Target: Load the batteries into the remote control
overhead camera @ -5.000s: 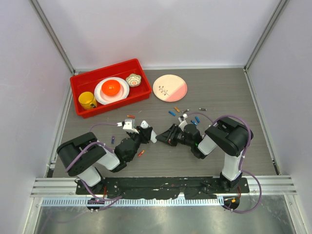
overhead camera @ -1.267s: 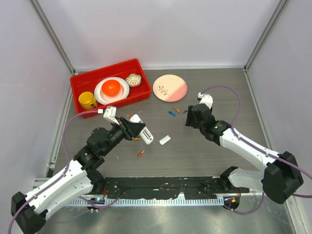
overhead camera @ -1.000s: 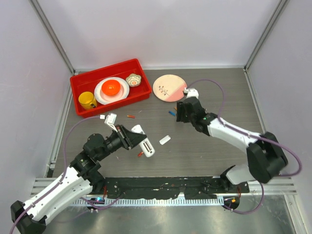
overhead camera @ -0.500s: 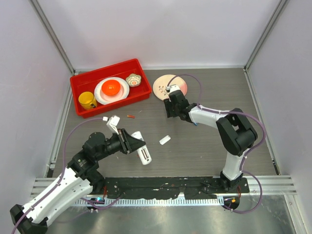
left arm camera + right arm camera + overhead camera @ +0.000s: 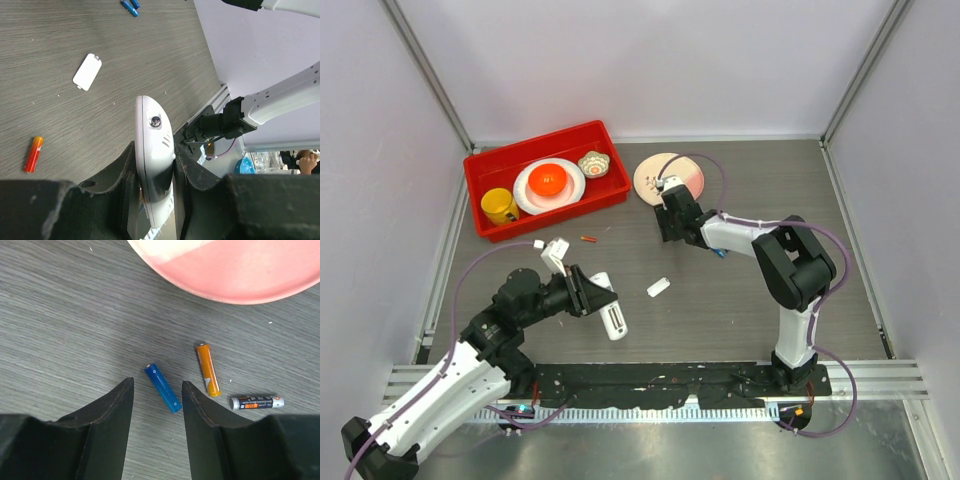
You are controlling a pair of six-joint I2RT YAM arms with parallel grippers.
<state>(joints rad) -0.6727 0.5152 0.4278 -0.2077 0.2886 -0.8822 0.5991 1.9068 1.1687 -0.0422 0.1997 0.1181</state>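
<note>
My left gripper (image 5: 592, 298) is shut on the white remote control (image 5: 609, 312) and holds it above the table near the front; in the left wrist view the remote (image 5: 154, 135) sits edge-on between the fingers (image 5: 125, 170). My right gripper (image 5: 157, 386) is open, low over the table by the pink plate, its jaws on either side of a blue battery (image 5: 162, 388). An orange battery (image 5: 207, 369) and a black one (image 5: 256, 402) lie just right of it. An orange-red battery (image 5: 33, 153) and two blue ones (image 5: 129, 6) lie on the table.
The loose white cover piece (image 5: 658, 287) lies mid-table, also in the left wrist view (image 5: 87, 71). A pink plate (image 5: 686, 180) lies behind the right gripper. A red bin (image 5: 480, 165) with a yellow mug, plate and bowl stands back left. An orange-red battery (image 5: 588, 239) lies near the bin.
My right arm has swung left and back to the batteries by the plate. My left arm has drawn the remote nearer to the front edge.
</note>
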